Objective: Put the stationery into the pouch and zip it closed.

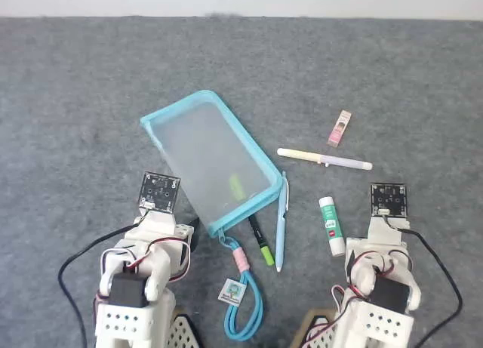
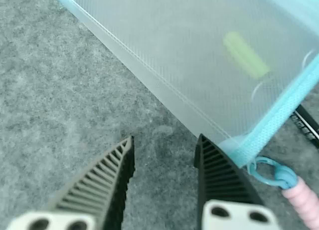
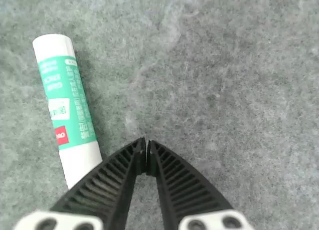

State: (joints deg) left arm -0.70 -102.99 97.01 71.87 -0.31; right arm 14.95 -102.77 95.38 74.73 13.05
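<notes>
The translucent pouch (image 1: 211,159) with cyan trim lies slanted mid-table, a green item (image 1: 237,187) showing through it. A black-and-green marker (image 1: 260,242) pokes out at its near corner, beside a light-blue pen (image 1: 281,223). To the right lie a green-and-white glue stick (image 1: 330,225), a yellow-and-purple highlighter (image 1: 324,158) and a small pink eraser (image 1: 339,127). My left gripper (image 2: 164,142) is open, low over the carpet just short of the pouch (image 2: 189,50) edge, one finger (image 2: 219,175) by the corner with the zip ring (image 2: 269,171). My right gripper (image 3: 146,141) is shut and empty next to the glue stick (image 3: 67,115).
A blue lanyard loop (image 1: 245,303) with a pink bead (image 1: 240,259) and a small tag (image 1: 233,291) trails from the pouch's near corner between the arms. The left arm (image 1: 139,280) and right arm (image 1: 381,280) stand at the near edge. Grey carpet (image 1: 90,99) covers the table.
</notes>
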